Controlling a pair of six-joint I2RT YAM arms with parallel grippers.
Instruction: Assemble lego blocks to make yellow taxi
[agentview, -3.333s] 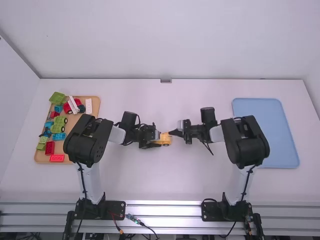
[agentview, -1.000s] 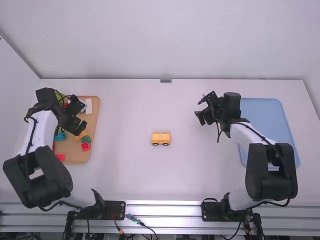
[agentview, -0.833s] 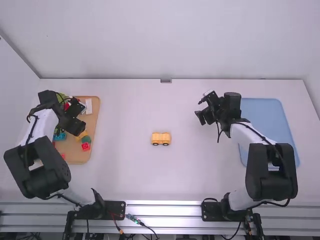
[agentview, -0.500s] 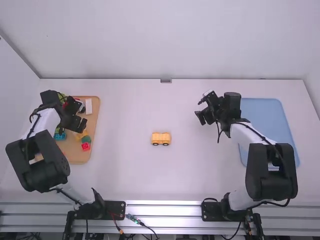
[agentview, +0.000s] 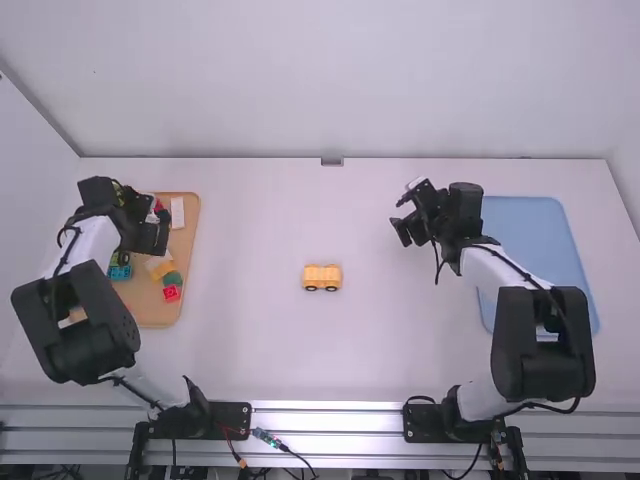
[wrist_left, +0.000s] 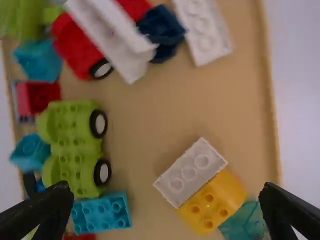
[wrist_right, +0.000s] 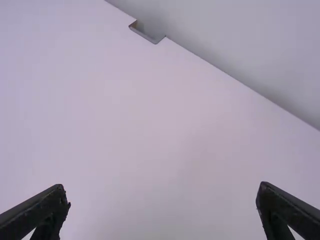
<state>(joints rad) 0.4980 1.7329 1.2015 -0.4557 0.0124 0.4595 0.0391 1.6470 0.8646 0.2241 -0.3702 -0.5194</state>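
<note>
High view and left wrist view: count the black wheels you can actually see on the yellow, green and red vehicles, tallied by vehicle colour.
Yellow vehicle, high view: 2
Green vehicle, left wrist view: 2
Red vehicle, left wrist view: 1
Total in sight: 5

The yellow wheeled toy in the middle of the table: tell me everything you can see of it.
The yellow wheeled toy is a short, boxy, orange-yellow vehicle that looks like plastic. Two dark wheels with lighter centers show along its side toward the arm bases; the far side is hidden. It sits upright, its length running left to right, on the bare white table between the two arms. Only the tabletop touches it. Whether its body is one block or several, I cannot tell.
</note>
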